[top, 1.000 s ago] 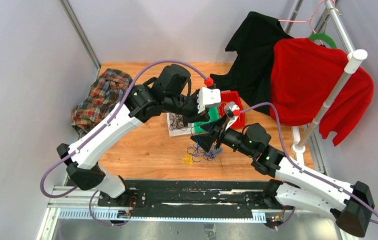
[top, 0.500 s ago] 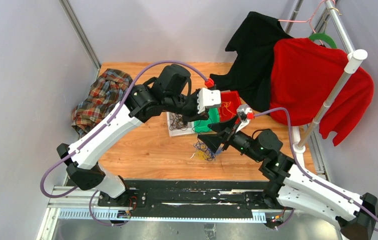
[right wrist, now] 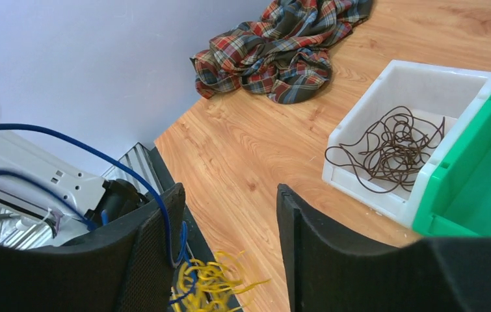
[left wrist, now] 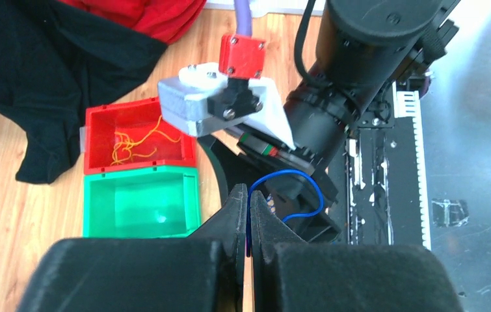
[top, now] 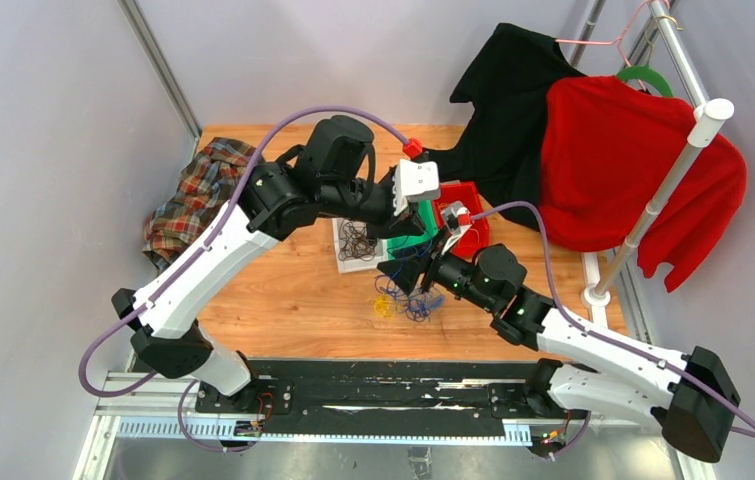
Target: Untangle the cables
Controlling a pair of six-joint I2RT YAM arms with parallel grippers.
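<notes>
My left gripper is shut on a thin blue cable, which loops out to the right of its tips; in the top view this gripper hangs over the bins. My right gripper is open and hangs well above the loose clump of cables on the wood. A blue cable drapes across its left finger. Yellow cables lie just below the gap. From above, the right gripper is at the clump's far edge.
A white bin holds dark cables. Beside it stand an empty green bin and a red bin with yellow-orange cables. A plaid cloth lies far left. Black and red garments hang on a rack at right.
The right arm swung out to the right, then came back left over the clump, and its jaws have narrowed. The left arm lifted slightly, still shut on the blue cable.
</notes>
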